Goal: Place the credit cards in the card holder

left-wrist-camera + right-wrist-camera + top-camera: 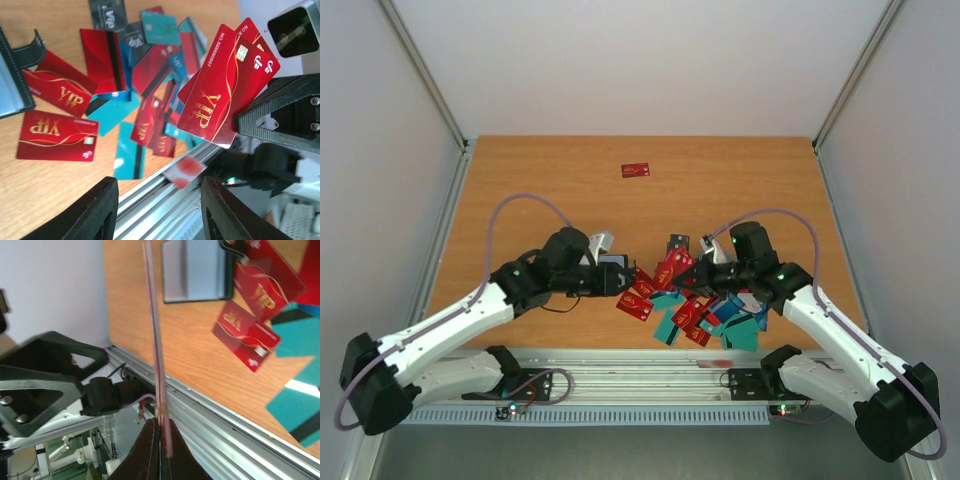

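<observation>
Two red credit cards [220,95] hang in the air, and my right gripper [161,422] is shut on their lower edge; in the right wrist view they show edge-on [154,330]. The black card holder [197,270] lies open on the table, its grey inside up, also at the left wrist view's left edge [12,85]. My left gripper [157,185] is open with nothing between its fingers, high above the card holder [613,264] and facing the right gripper [698,272]. A heap of red, teal and dark credit cards [705,312] lies below the right gripper.
One red card [635,170] lies alone near the far edge. A dark card [678,243] sits just beyond the heap. The aluminium rail [640,365] runs along the near table edge, close to the heap.
</observation>
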Action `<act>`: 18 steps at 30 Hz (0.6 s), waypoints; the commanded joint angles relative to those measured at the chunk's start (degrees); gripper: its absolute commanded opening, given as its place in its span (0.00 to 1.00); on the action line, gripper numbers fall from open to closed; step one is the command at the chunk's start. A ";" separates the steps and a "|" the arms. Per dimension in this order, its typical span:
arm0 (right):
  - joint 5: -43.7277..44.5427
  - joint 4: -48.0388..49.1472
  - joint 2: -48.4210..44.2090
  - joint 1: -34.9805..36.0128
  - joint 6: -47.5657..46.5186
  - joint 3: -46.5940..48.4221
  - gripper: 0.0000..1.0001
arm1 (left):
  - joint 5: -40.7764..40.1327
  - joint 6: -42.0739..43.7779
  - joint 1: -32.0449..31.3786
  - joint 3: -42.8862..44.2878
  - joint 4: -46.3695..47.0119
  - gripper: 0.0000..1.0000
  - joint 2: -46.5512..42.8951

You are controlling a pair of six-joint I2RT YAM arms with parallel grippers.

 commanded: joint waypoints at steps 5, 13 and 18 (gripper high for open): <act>-2.75 -0.64 0.22 -0.46 2.58 11.45 0.01 | 3.01 -9.33 2.42 -4.80 19.30 0.50 -7.19; -4.44 4.05 0.82 -0.48 8.21 16.47 0.01 | 8.27 -16.26 3.87 -7.77 39.14 0.51 -6.26; -5.09 5.41 0.97 -0.49 9.64 17.43 0.01 | 9.67 -18.39 3.92 -8.42 46.14 0.50 -4.40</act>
